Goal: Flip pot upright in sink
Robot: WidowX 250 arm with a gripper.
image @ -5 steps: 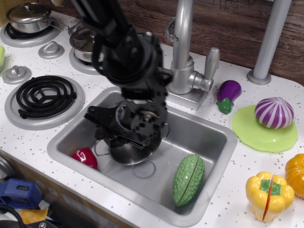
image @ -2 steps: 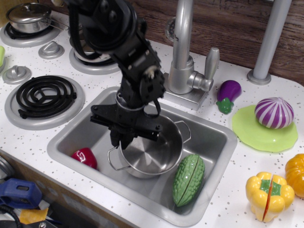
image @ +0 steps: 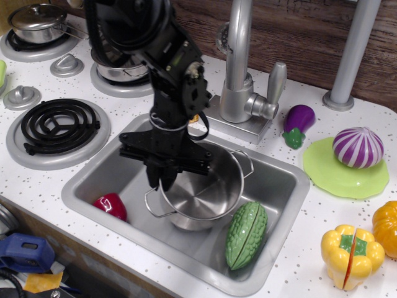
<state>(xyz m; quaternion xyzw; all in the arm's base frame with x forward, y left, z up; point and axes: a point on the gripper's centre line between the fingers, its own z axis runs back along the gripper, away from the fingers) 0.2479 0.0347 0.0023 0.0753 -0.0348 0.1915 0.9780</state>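
Note:
The shiny steel pot (image: 201,197) stands upright, opening up, in the middle of the grey sink (image: 278,186). One wire loop handle sticks out at its front left and one at its back right. My black gripper (image: 163,180) comes down from above at the pot's left side. Its fingers are closed on the left rim, one finger inside the pot and one outside. The pot's base sits low in the basin, slightly tilted; I cannot tell whether it rests fully on the floor.
A green gourd (image: 246,234) lies in the sink against the pot's right side, a red toy (image: 110,205) at the sink's left. The faucet (image: 239,68) stands behind. A coil burner (image: 59,126) and lidded pots (image: 37,22) are at left; toy vegetables (image: 350,254) at right.
The pot has turned from lying tilted with its opening toward the front to upright, and shifted slightly right and back. The gripper has closed on the rim and rose a little.

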